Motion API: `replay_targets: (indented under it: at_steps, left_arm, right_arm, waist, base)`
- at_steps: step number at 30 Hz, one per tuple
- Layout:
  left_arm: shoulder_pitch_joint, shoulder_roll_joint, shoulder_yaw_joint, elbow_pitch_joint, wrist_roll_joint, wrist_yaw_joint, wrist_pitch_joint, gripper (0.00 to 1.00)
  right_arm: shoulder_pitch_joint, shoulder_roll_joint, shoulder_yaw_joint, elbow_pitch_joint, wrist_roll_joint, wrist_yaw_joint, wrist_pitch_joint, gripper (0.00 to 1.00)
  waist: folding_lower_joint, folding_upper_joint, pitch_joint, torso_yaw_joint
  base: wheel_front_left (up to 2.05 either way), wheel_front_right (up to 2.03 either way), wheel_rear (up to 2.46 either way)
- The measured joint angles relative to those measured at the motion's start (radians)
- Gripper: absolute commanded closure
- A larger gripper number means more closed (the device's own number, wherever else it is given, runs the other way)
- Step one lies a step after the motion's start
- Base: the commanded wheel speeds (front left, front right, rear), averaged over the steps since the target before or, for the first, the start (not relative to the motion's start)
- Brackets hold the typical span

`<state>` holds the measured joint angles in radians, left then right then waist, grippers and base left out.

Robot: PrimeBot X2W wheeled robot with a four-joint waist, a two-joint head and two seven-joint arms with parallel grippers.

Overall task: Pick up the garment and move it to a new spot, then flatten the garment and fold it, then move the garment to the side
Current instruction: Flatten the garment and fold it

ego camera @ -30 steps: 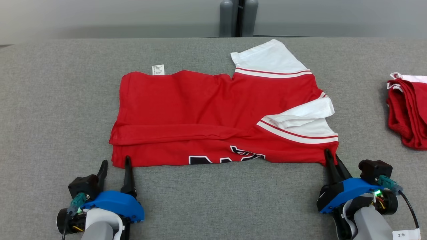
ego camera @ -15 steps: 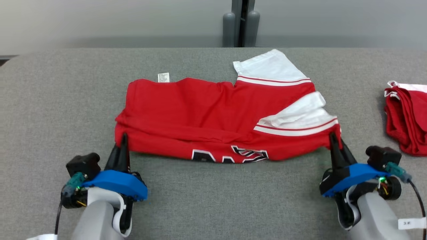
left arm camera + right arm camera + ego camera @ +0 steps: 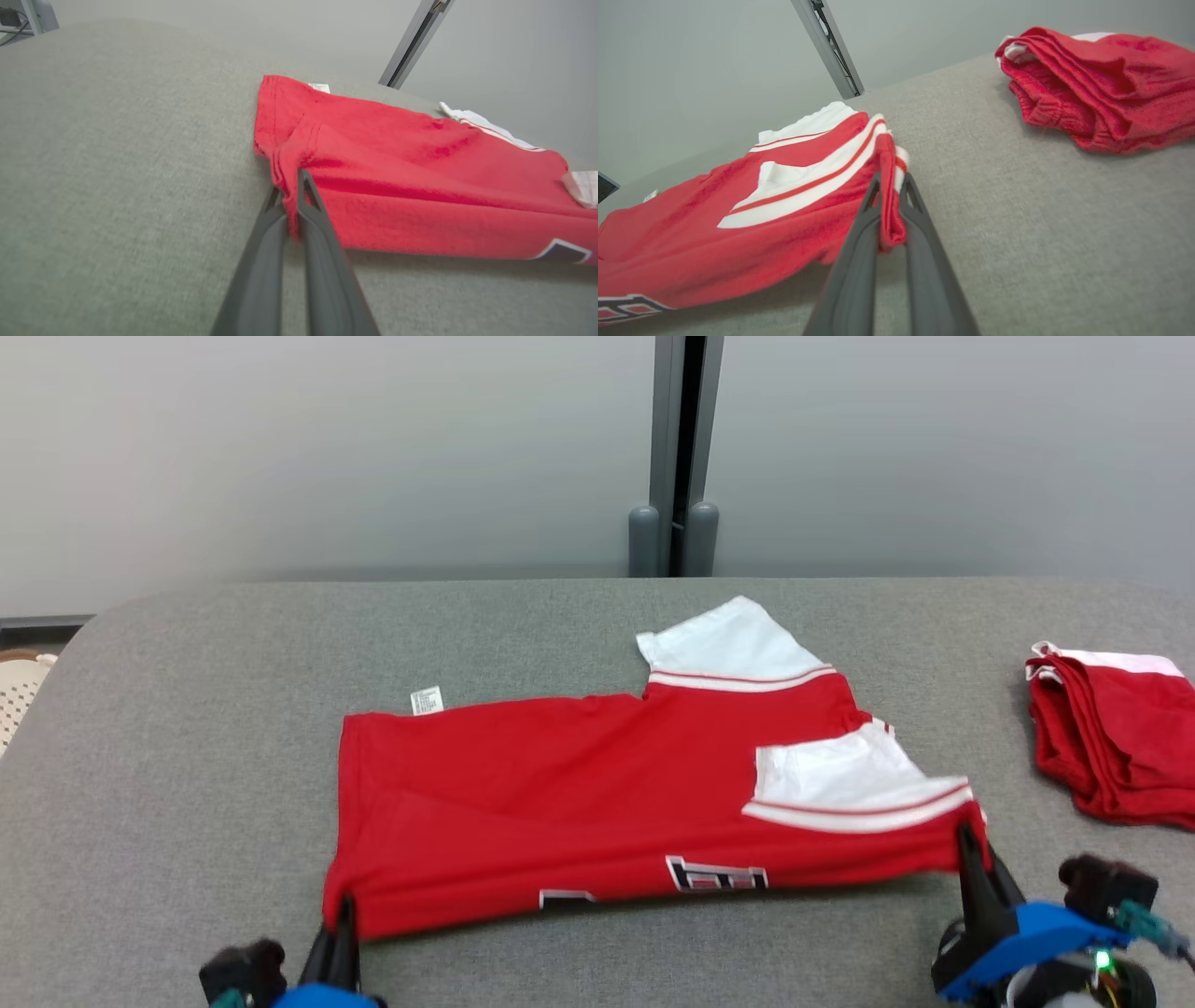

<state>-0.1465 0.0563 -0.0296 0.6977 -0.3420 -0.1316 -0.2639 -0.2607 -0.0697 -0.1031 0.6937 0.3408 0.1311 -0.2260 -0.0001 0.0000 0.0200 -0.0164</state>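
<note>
Left gripper [image 3: 290, 189] pinches a garment [image 3: 579, 803] corner; right gripper [image 3: 891, 183] pinches the opposite corner. Long axis runs between them; cloth lies beyond both fingertips.

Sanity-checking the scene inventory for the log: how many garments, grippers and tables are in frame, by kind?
Garments: 2, the red jersey held at its near corners, and a second red garment to its right.
Grippers: 2, the left gripper and the right gripper, each shut on the jersey.
Tables: 1, the grey table.
Total: 5.
</note>
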Motion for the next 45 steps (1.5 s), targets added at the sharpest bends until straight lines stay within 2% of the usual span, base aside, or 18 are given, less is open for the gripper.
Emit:
replay_targets:
  at_steps: [6,7,8,9,14,20,30,36,40,41,42,43,45]
  left_arm:
    - [0.15,-0.007,-0.019,0.042,-0.018,0.005,0.0,1.0]
    - [0.154,-0.007,-0.023,0.03,-0.022,0.008,-0.001,1.0]
    - [0.156,-0.006,-0.029,0.018,-0.032,0.009,-0.001,0.72]
    - [0.16,-0.006,-0.035,0.009,-0.04,0.016,-0.001,0.0]
    - [0.141,-0.006,-0.038,-0.065,-0.022,0.044,0.0,0.0]
    - [0.008,-0.001,0.006,-0.138,0.026,0.065,0.0,0.0]
    - [-0.364,0.09,-0.002,0.095,0.027,0.039,0.088,0.0]
    - [-0.451,0.117,-0.021,0.238,0.044,0.044,0.11,0.0]
    - [-0.476,0.098,-0.045,0.296,0.043,0.032,0.098,0.0]
    - [-0.484,0.097,-0.05,0.307,0.042,0.027,0.095,0.09]
    - [-0.494,0.097,-0.056,0.318,0.039,0.023,0.095,0.7]
    - [-0.503,0.095,-0.065,0.326,0.038,0.018,0.093,1.0]
    - [-0.519,0.088,-0.081,0.337,0.034,0.014,0.084,1.0]
  right_arm:
    - [0.179,-0.001,0.023,-0.029,0.013,0.0,0.018,1.0]
    - [0.19,-0.001,0.026,-0.036,0.011,0.0,0.019,0.83]
    - [0.195,-0.002,0.025,-0.044,0.01,0.0,0.018,0.44]
    - [0.196,-0.003,0.025,-0.052,0.003,0.0,0.018,0.0]
    - [0.179,-0.012,0.021,-0.088,-0.05,0.0,0.014,0.0]
    - [0.083,-0.012,0.011,-0.125,-0.11,0.0,0.021,0.0]
    - [-0.087,-0.001,0.081,-0.146,-0.157,0.0,0.063,0.0]
    - [-0.155,-0.001,0.105,-0.143,-0.172,0.0,0.085,0.0]
    - [-0.195,-0.008,0.113,-0.142,-0.178,0.0,0.1,0.0]
    - [-0.208,-0.014,0.116,-0.14,-0.183,0.0,0.108,0.0]
    - [-0.223,-0.02,0.117,-0.138,-0.186,0.0,0.12,0.0]
    - [-0.239,-0.025,0.118,-0.136,-0.191,0.0,0.132,0.0]
    - [-0.279,-0.037,0.119,-0.131,-0.204,0.0,0.16,0.0]
  waist:
    - [-0.0001,0.0,-0.009,-0.004]
    - [-0.0001,0.0,-0.005,-0.003]
    - [-0.0001,0.0,0.0,-0.001]
    - [0.0,0.0,0.004,0.0]
    - [-0.0001,0.0,0.034,0.01]
    - [0.0001,0.0,0.089,0.012]
    - [0.0003,0.0,0.223,-0.018]
    - [0.0004,0.0,0.282,-0.023]
    - [0.0003,0.0,0.303,-0.013]
    - [0.0003,0.0,0.307,-0.01]
    - [0.0003,0.0,0.311,-0.005]
    - [0.0003,0.0,0.314,0.0]
    - [0.0003,0.0,0.32,0.01]
  base:
    - [0.0,0.0,0.0]
    - [0.0,0.0,0.0]
    - [0.0,0.0,0.0]
    - [0.0,0.0,0.0]
    - [0.0,0.0,0.0]
    - [0.0,0.0,0.0]
    - [0.0,0.0,0.0]
    - [0.0,0.0,0.0]
    - [0.0,0.0,0.0]
    - [0.0,0.0,0.0]
    - [0.0,0.0,0.0]
    - [0.0,0.0,0.0]
    - [0.0,0.0,0.0]
